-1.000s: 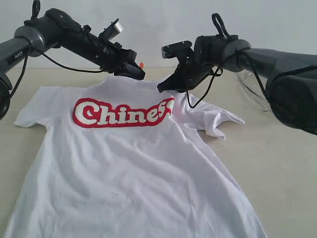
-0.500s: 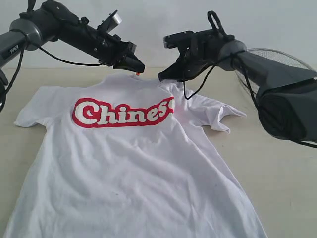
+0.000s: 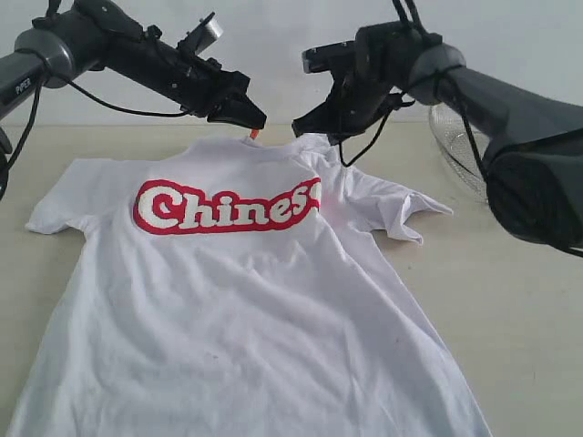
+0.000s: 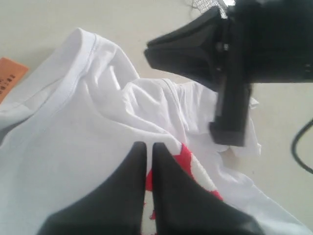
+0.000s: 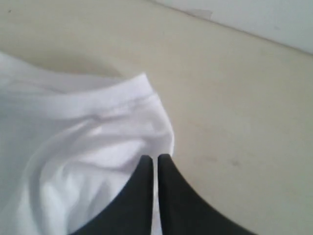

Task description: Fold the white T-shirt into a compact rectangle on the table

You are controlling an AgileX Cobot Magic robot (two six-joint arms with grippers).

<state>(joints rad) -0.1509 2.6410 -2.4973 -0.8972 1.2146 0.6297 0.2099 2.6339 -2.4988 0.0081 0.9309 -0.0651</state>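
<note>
The T-shirt lay spread, lettering up, beneath the closed left gripper and right gripper; any hold unclear. A wire basket stood beyond the right one.

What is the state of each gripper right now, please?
Left gripper: closed; grip on the white T-shirt unclear.
Right gripper: closed; grip unclear.

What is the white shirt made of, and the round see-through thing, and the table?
The white T-shirt looks like soft matte cloth, maybe cotton: it creases and drapes. The basket looks like thin shiny metal wire, since you can see through its mesh. The table is smooth, pale beige and matte; what it is made of I cannot tell.
</note>
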